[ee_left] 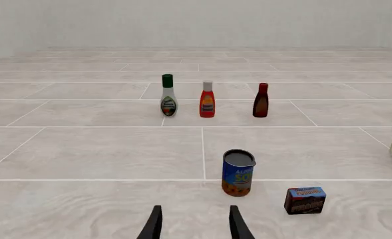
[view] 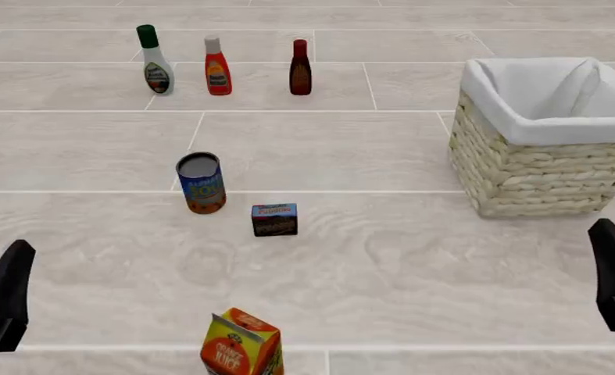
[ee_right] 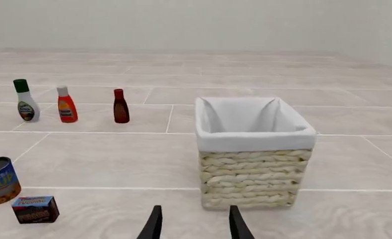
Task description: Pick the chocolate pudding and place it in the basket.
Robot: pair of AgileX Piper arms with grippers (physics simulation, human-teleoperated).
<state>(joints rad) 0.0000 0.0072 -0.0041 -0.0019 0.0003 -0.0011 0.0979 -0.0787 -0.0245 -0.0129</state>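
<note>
Your basket (view: 531,168) stands upright at the far right of the table, white lining folded over its rim, well apart from the rest. The orange juice carton (view: 242,346) sits at the near edge; left of centre the soup can (view: 201,183) stands upright with the chocolate pudding (view: 275,219) just beside it on its near right, not touching, and three bottles (view: 217,66) line the far side. Your left gripper (ee_left: 194,225) and right gripper (ee_right: 194,224) both hang released, fingers parted, holding nothing, well short of the pudding.
</note>
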